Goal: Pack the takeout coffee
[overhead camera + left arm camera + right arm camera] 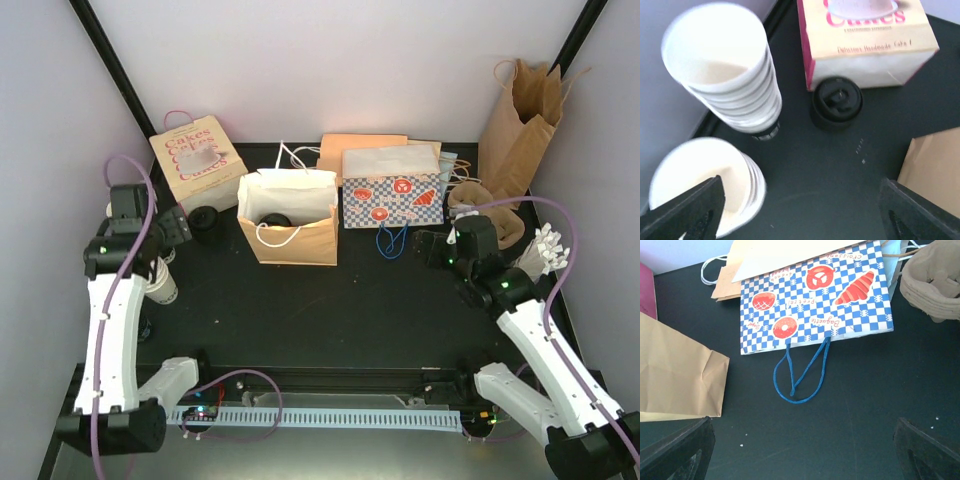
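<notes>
Takeout coffee (275, 219) apparently sits inside the open kraft bag (296, 245), mid-surface toward the far edge.
Only a round black lid shows in the bag's mouth, so the cup beneath is a guess. The bag stands upright, likely to keep it level. The left gripper (801, 182), over the stacked cups (730, 80) at the left edge, and the right gripper (802, 421), near the checked bag (815, 300), have jaws wide and empty. The surface (380, 310) is black and the walls (350, 60) pale.

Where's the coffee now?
Top view, left of centre: coffee sits inside the open kraft bag, only its black lid showing, between the Cakes box and checkered bag.
</notes>
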{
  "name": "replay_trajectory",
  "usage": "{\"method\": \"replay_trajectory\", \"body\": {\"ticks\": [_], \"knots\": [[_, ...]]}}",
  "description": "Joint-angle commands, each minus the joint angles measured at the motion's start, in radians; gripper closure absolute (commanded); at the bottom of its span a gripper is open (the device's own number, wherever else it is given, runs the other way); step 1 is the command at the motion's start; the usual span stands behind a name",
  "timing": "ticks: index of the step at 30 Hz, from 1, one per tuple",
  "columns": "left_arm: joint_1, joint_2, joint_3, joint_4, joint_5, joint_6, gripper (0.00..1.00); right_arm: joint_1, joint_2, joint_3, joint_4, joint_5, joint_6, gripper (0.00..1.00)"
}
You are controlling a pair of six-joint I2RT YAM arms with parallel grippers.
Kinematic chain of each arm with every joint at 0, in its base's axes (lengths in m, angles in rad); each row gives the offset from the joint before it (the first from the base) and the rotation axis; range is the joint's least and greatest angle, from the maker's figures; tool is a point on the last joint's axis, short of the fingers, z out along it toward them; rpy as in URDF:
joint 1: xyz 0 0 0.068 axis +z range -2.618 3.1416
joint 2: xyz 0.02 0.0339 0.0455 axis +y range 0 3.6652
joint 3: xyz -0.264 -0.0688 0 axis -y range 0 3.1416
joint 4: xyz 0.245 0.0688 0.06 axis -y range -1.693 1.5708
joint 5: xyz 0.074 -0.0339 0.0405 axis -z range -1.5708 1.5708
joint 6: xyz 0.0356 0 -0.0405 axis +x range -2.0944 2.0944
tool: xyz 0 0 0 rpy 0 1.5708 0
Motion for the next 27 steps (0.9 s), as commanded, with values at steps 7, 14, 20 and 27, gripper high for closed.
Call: {"method": "replay_trajectory", "body": {"ticks": [7, 14, 20, 27], "knots": [[0.127, 0.348, 0.378, -0.001, 0.003, 0.052, 0.32, -0.004, -0.016, 0.029, 0.002, -0.097, -0.018, 0.0], [0.164, 0.506, 0.444, -0.02, 0.008, 0.07, 0.41, -0.003, -0.027, 0.016, 0.027, -0.193, -0.007, 0.0], [0.182, 0.566, 0.449, -0.041, 0.028, 0.099, 0.53, -0.004, -0.026, -0.006, 0.054, -0.219, 0.003, 0.0], [0.184, 0.607, 0.461, -0.045, 0.056, 0.106, 0.68, -0.004, -0.017, -0.002, 0.073, -0.226, -0.003, 0.0]]}}
